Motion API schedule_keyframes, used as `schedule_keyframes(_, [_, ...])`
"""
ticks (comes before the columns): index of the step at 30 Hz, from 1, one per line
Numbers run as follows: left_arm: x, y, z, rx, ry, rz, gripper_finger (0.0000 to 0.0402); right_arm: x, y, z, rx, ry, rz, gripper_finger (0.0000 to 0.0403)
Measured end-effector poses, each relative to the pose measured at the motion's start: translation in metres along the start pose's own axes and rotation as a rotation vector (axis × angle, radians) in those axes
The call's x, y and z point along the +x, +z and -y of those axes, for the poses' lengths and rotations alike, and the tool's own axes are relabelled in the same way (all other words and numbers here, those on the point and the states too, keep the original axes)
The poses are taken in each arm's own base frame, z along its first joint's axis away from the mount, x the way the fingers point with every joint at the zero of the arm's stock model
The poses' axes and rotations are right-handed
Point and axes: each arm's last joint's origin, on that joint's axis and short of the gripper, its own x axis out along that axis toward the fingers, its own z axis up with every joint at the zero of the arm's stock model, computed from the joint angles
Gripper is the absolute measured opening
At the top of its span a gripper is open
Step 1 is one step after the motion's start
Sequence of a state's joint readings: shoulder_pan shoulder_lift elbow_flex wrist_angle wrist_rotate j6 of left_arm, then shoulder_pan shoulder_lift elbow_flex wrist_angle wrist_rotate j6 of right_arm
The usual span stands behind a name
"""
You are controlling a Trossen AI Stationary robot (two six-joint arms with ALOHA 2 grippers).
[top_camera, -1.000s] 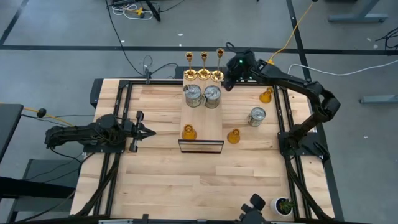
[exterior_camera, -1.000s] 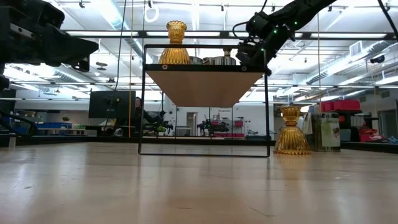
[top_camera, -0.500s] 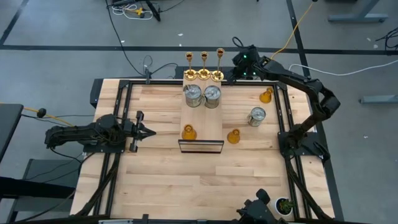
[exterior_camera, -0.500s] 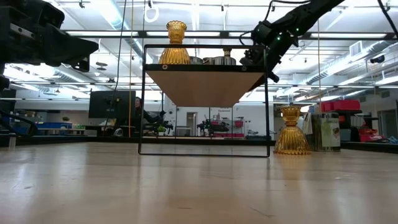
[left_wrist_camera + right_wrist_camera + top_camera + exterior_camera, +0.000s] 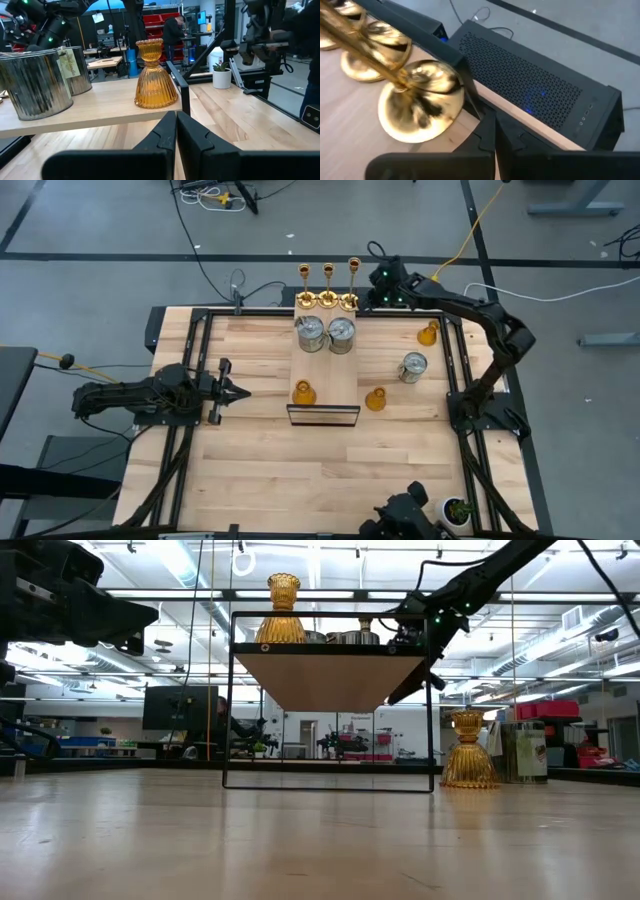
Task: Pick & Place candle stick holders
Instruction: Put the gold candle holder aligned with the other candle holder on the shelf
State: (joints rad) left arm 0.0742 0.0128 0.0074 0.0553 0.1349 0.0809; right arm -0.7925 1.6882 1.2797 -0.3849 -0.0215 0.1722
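Note:
Three gold candlesticks stand on their round bases at the far end of a raised wooden shelf. Two silver cans and an amber holder stand there too. On the table to the right are another silver can and two amber holders. My right gripper is shut on nothing. It slants down just past the shelf's far right corner, beside the rightmost candlestick's base. My left gripper waits shut and level at the table's left.
A black metal frame runs round the table. A small green potted plant sits at the near right corner. A black perforated box lies on the floor beyond the far edge. The near half of the table is bare wood.
My right gripper has drawn back from over the shelf's far right corner toward the far edge. It has sunk lower beside that corner and rolled about its own line. The candlesticks and the other holders stand as before.

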Motion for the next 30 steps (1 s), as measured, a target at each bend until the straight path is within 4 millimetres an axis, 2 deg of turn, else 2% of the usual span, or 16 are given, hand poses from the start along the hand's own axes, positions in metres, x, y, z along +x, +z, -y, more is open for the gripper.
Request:
schedule_keyframes(10, [0.0000,0.0000,0.0000,0.000,0.000,0.000,0.0019,0.0089,-0.0038,-0.0007,0.024,0.042,-0.034,0.0000])
schedule_keyframes(30, [0.0000,0.0000,0.0000,0.000,0.000,0.000,0.0018,0.0090,-0.0014,-0.0034,0.024,0.103,-0.016,0.0000])
